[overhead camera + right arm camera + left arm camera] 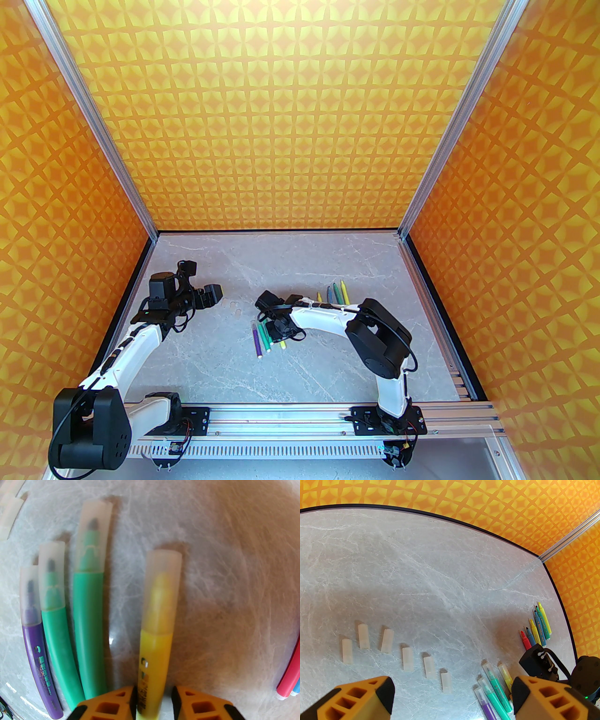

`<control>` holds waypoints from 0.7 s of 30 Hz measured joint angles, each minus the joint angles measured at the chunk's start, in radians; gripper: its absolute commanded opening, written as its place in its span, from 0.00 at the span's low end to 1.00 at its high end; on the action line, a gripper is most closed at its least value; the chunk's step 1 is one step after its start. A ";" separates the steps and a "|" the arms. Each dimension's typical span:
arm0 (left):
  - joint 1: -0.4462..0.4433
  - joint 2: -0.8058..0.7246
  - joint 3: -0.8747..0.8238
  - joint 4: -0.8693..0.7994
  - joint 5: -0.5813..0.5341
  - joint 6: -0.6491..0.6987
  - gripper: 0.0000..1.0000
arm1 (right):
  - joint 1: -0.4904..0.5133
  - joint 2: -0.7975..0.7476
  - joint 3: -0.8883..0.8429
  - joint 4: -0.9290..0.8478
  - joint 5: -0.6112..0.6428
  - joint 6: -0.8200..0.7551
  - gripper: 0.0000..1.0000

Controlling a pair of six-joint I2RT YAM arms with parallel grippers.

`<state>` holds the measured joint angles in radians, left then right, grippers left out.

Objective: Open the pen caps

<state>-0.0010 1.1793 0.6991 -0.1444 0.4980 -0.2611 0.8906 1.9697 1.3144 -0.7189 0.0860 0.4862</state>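
The right claw stands narrow astride the lower barrel of the yellow marker. One pad lies against the barrel and a sliver of gap shows at the other, so it does not look clamped yet. From this claw the marker's long axis runs straight from 6 to 12 o'clock, and its cap, still seated, sits at the 12 o'clock end.

At 9 to 10 o'clock lie three more capped markers, two green and one purple. The print on the barrels is too blurred to read.

In the overhead view the left claw, jaws wide and empty, hangs well apart at 9 o'clock, so the right arm is the nearer. Six loose caps lie in a row on the bench before it, with the uncapped markers at 3 o'clock.
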 measured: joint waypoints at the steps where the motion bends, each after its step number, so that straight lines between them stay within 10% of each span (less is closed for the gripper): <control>1: 0.000 0.000 0.000 0.000 0.000 0.000 0.87 | 0.000 0.003 0.005 -0.004 0.002 0.000 0.27; 21: -0.026 0.022 -0.014 0.006 0.054 -0.024 0.86 | -0.037 -0.091 -0.085 0.101 -0.009 -0.047 0.00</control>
<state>-0.0269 1.2011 0.6853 -0.1379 0.5522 -0.2855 0.8536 1.8786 1.2297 -0.6174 0.0769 0.4397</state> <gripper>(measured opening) 0.858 0.142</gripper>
